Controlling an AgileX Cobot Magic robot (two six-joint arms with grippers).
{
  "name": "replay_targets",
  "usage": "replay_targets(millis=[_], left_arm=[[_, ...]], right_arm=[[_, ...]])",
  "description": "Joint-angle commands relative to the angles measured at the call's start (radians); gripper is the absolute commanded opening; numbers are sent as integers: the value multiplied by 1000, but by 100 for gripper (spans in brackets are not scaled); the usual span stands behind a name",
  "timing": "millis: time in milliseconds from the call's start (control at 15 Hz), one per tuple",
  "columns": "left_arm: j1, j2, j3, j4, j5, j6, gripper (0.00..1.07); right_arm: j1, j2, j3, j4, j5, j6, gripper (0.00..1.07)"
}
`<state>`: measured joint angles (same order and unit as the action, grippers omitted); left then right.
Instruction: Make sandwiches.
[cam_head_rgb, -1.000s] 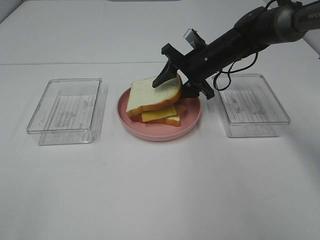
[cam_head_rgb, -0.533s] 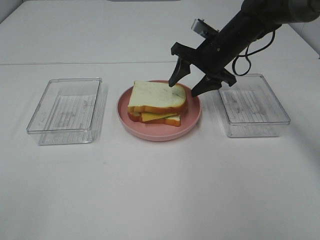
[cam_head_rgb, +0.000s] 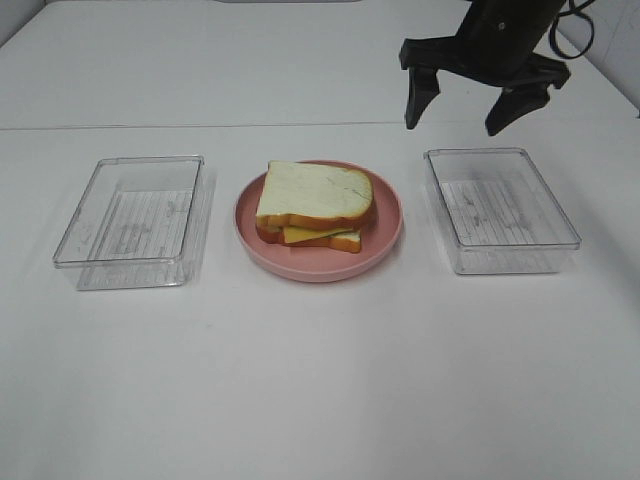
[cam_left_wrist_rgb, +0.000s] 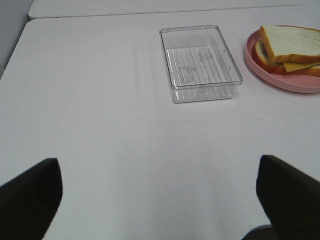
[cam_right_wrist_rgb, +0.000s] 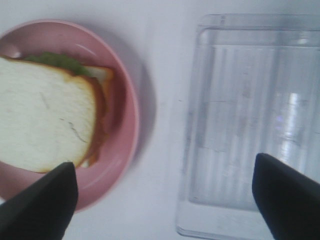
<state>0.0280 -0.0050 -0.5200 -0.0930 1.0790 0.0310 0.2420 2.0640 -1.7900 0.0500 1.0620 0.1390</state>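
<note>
The sandwich (cam_head_rgb: 315, 205) lies stacked on the pink plate (cam_head_rgb: 385, 240) at the table's middle: white bread on top, yellow cheese and a second slice under it. It also shows in the left wrist view (cam_left_wrist_rgb: 290, 49) and the right wrist view (cam_right_wrist_rgb: 47, 120), where green lettuce (cam_right_wrist_rgb: 52, 60) peeks out. My right gripper (cam_head_rgb: 457, 110) is open and empty, raised above the far edge of the right clear box (cam_head_rgb: 500, 208), apart from the sandwich. My left gripper (cam_left_wrist_rgb: 160, 195) is open and empty over bare table, outside the exterior view.
A clear plastic box (cam_head_rgb: 133, 220) stands left of the plate, also in the left wrist view (cam_left_wrist_rgb: 200, 62). Another clear box stands right of the plate, also in the right wrist view (cam_right_wrist_rgb: 250, 125). Both boxes hold nothing.
My right gripper let go of the top bread slice, which now lies flat on the stack. The gripper rose and moved back and right, away from the plate.
</note>
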Motion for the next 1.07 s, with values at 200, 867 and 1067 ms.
replay_targets(millis=[200,867,1067], left_arm=[[-2,-19,3,-10,-4,-4,98],[-2,-19,3,-10,-4,-2,98],[-2,-19,3,-10,-4,-2,98]], right_arm=[[-90,-5,-67,-162,189,67,92],[-157,-439,440,-38,177,-21,92],[-157,-915,805,-38,51,0,92]])
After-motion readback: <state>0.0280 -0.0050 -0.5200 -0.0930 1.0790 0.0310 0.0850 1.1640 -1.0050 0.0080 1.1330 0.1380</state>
